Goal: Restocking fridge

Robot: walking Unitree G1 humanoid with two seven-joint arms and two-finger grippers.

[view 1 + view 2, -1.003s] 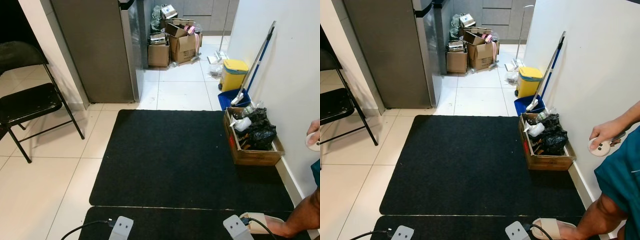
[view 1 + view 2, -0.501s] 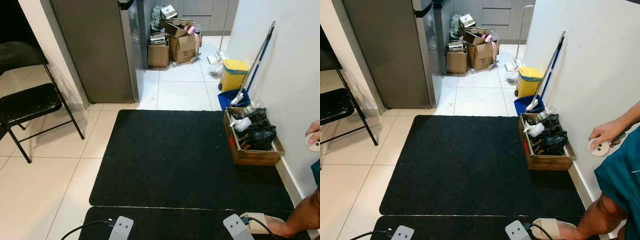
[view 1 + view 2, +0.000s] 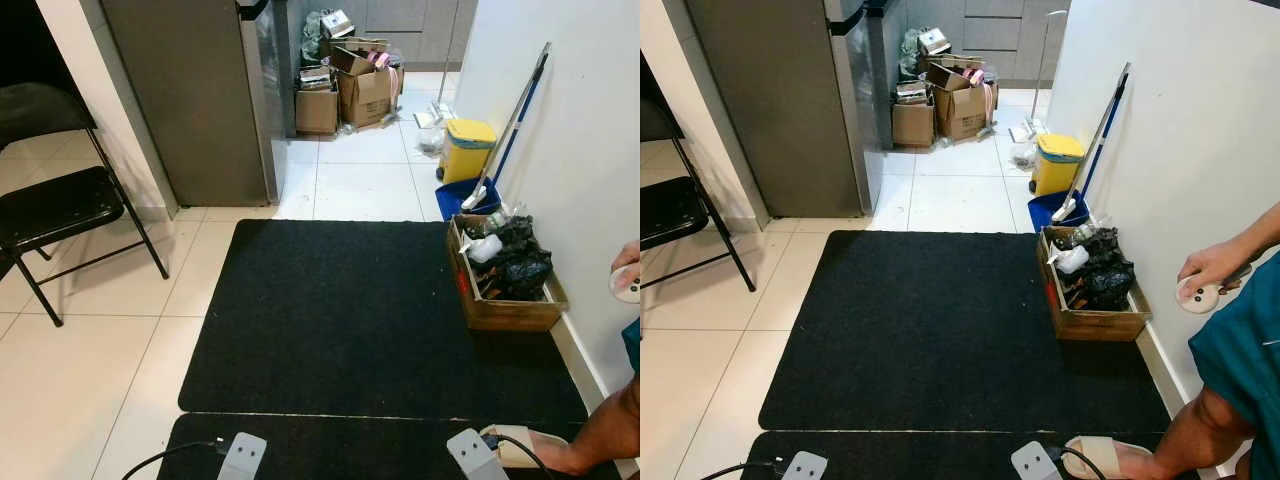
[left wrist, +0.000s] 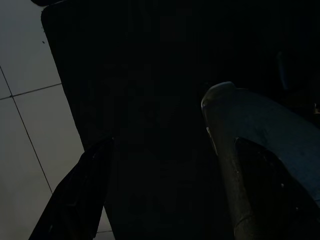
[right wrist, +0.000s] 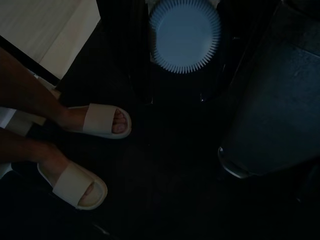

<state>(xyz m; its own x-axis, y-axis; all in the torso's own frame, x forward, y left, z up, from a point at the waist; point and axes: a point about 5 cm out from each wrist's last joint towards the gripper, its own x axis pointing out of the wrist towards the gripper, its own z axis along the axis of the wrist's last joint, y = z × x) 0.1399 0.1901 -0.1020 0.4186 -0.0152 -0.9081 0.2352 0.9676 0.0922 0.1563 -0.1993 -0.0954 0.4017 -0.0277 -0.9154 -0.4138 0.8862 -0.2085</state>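
The fridge [image 3: 200, 95] is a tall grey-steel appliance standing upright at the upper left of the frame, its flat, plain side panel facing the camera. Its door is shut, with a dark handle [image 3: 252, 9] visible at the front corner near the top edge of the picture. It rests on the pale tiled floor [image 3: 360, 175], just beyond the far left corner of the black mat [image 3: 370, 310] and apart from it.
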